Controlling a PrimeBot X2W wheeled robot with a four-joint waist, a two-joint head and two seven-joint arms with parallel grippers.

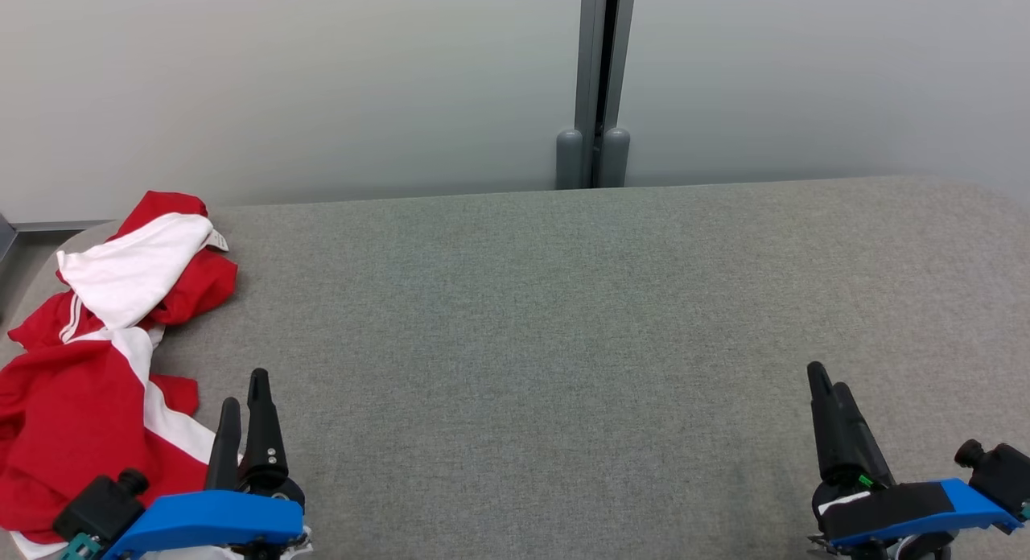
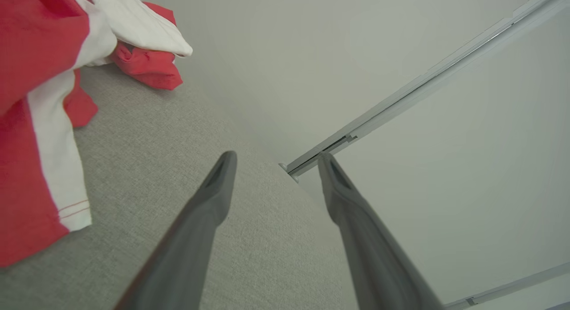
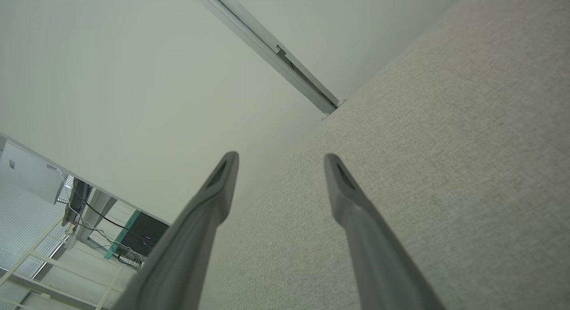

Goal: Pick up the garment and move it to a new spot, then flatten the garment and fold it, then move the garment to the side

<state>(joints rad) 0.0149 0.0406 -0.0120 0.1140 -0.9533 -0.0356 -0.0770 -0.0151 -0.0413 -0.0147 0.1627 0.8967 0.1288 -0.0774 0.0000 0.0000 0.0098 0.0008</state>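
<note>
Garment (image 1: 88, 367) of red and white cloth lies in a crumpled heap at the left end of the grey counter (image 1: 523, 319), and part of it reaches the left edge and the near edge. A white panel is folded over the red on top and the rest is bunched. So I judge that nothing of the task is done yet: it is not lifted, not flattened, not folded.

My left hand (image 1: 245, 389) hovers just beside the heap, on its right side. Its two fingers stand apart with nothing between them. In the left wrist view the gap between the fingers looks over plain counter, and the cloth is off to one side of them. I think this hand is placed here because it is the nearer one to the cloth and can take it first.

My right hand (image 1: 829, 377) is well apart from the garment, over the right part of the counter, and its fingers are also spread and hold nothing. It hangs there, I suppose, because the wide middle of the counter has room. That would be a good new spot, where both hands can reach the cloth to spread it.
</note>
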